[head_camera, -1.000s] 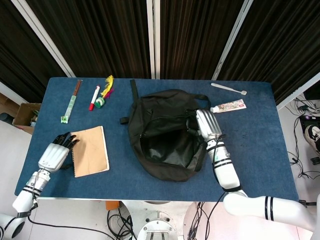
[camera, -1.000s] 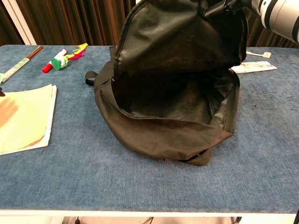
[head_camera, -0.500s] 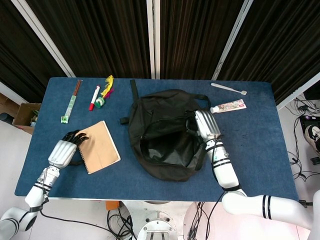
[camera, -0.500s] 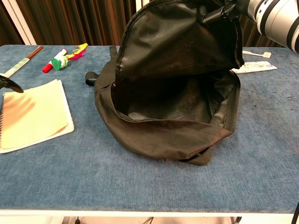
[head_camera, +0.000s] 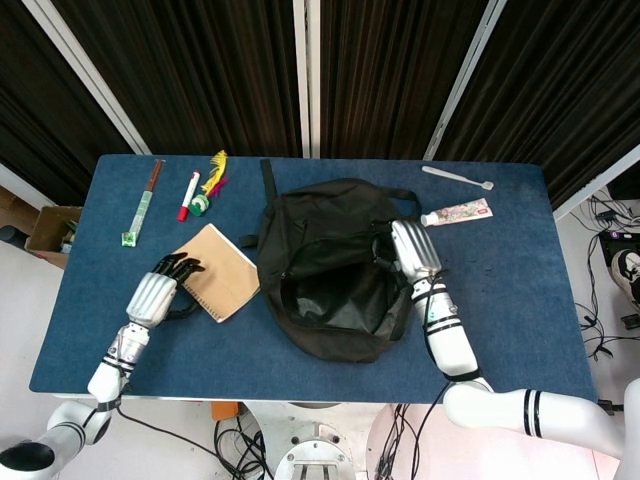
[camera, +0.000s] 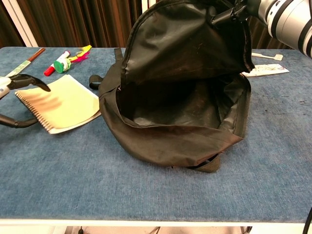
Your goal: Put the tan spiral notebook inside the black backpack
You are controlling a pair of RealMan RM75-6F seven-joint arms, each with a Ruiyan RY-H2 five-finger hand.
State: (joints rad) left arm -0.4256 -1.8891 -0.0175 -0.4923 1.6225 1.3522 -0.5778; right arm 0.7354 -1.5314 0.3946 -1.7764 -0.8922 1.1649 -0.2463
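The tan spiral notebook (head_camera: 222, 270) (camera: 61, 103) is lifted at its spiral edge, its far corner touching the black backpack (head_camera: 335, 270) (camera: 180, 112). My left hand (head_camera: 160, 292) (camera: 17, 85) grips that spiral edge from the left. The backpack lies in the middle of the blue table (head_camera: 520, 300), its mouth wide open toward me. My right hand (head_camera: 412, 250) holds the upper flap up by its rim; in the chest view its black fingers and forearm (camera: 287, 19) show at the top right.
At the back left lie a pair of chopsticks in a green sleeve (head_camera: 143, 205), a red marker (head_camera: 188, 195) and a yellow-pink toy (head_camera: 212, 180). A toothpaste tube (head_camera: 457, 212) and a toothbrush (head_camera: 457, 177) lie at the back right.
My left hand has carried the notebook right, from the table's left side up to the backpack's left edge, turning it as it went. The right hand has kept the flap raised.
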